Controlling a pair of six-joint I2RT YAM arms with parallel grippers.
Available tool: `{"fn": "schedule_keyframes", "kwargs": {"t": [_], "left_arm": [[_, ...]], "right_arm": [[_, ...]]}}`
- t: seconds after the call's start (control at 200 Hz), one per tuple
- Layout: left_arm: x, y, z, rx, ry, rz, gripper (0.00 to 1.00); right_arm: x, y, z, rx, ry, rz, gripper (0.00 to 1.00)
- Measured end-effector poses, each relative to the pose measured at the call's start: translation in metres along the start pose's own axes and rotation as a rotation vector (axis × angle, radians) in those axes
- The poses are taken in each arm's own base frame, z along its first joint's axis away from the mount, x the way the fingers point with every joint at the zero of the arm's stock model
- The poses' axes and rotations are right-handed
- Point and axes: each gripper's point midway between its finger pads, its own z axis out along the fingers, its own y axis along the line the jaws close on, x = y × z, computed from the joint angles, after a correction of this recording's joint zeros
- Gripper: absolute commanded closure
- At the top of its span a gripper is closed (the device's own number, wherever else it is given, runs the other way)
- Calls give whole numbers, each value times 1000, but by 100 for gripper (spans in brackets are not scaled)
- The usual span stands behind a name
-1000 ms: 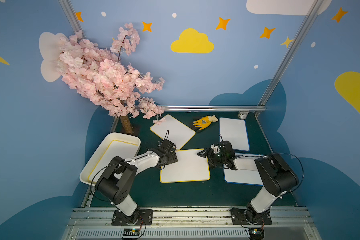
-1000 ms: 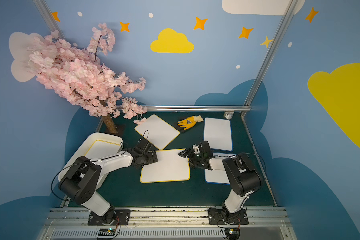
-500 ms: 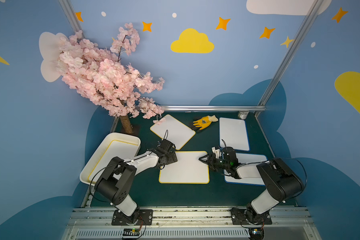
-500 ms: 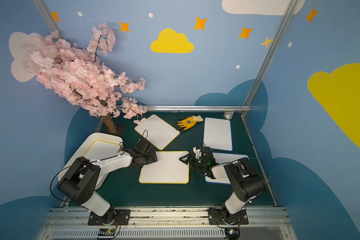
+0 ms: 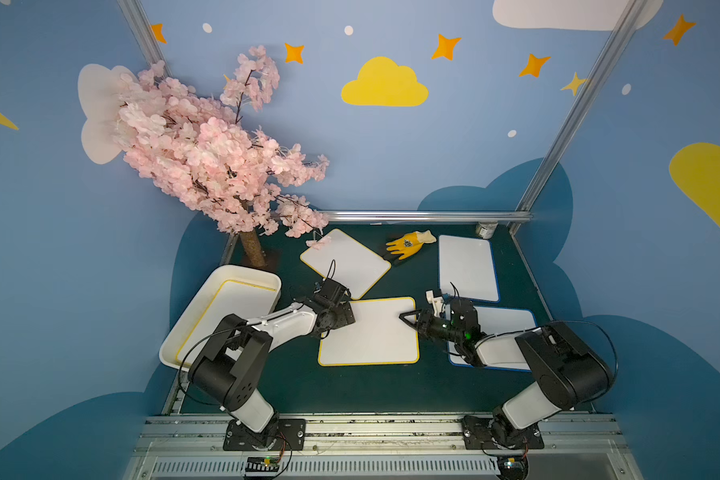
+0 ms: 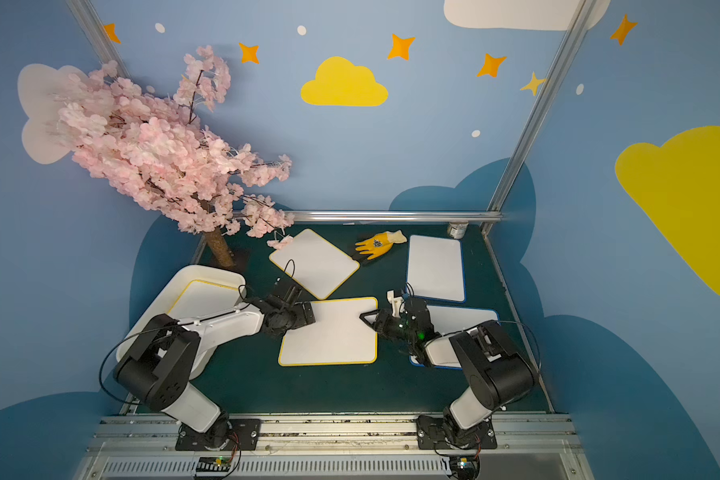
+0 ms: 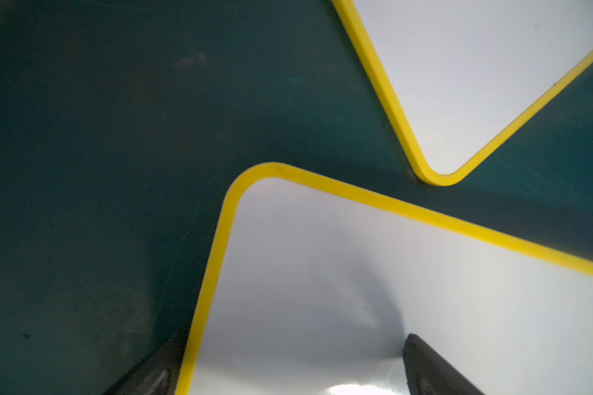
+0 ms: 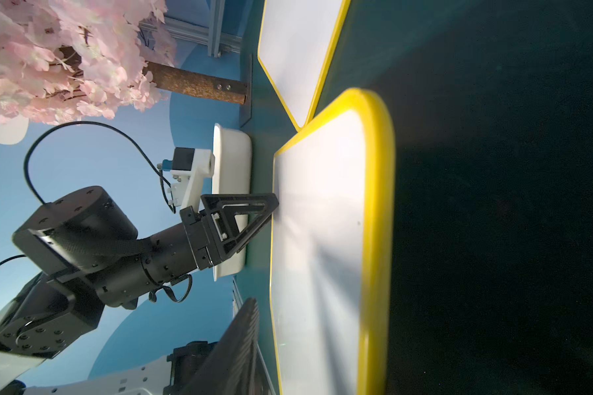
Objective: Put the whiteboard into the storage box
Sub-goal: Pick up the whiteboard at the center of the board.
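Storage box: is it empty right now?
No: in a top view, a yellow-framed whiteboard lies flat inside the storage box.

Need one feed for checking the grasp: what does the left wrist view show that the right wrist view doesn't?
Left wrist only: a close look at the left gripper, fingers open either side of the yellow edge of the whiteboard. Right wrist only: the storage box, the blossom tree, the left arm. Both: that gripper and whiteboard, a second yellow-framed whiteboard, the green mat.
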Motion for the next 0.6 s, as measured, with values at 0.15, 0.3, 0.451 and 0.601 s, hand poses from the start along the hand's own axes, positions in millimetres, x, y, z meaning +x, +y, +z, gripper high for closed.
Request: {"fn": "schedule_keyframes", "kwargs": {"t": [0.15, 0.3, 0.451, 0.601], "left_arm": [[3, -9, -1, 46, 22, -17, 1], [4, -12, -2, 68, 30, -23, 1], [4, -12, -2, 71, 26, -29, 1], [4, -12, -3, 78, 24, -35, 1]], "right_arm": [[-6, 9, -4, -7, -54, -34, 65], [-7, 12, -7, -5, -86, -54, 71], [-10, 10, -7, 6, -108, -58, 77], [-13, 12, -8, 7, -128, -66, 80]]}}
